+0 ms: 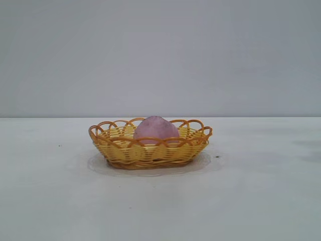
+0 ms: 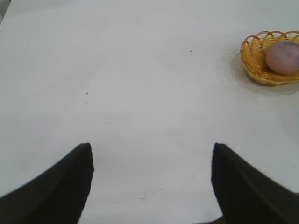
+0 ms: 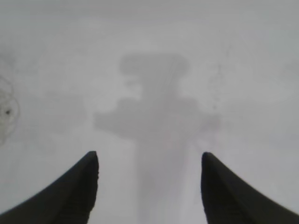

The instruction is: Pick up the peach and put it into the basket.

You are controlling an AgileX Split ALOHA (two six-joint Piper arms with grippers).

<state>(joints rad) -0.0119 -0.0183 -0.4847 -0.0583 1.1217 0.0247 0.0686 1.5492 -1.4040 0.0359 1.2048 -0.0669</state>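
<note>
Exterior view: peach (image 1: 156, 128) sits in basket (image 1: 150, 148) mid-table; right gripper (image 3: 149, 186) and left gripper (image 2: 152, 184), both released and empty, should retreat without nudging it.

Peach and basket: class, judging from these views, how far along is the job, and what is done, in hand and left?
Done: the peach sits inside the basket, with nothing gripping it. In hand: nothing. The right hand is open over bare table, only its shadow beneath, and the left hand is open and empty, well away from the basket. Left: apparently nothing but parking the arms.
</note>
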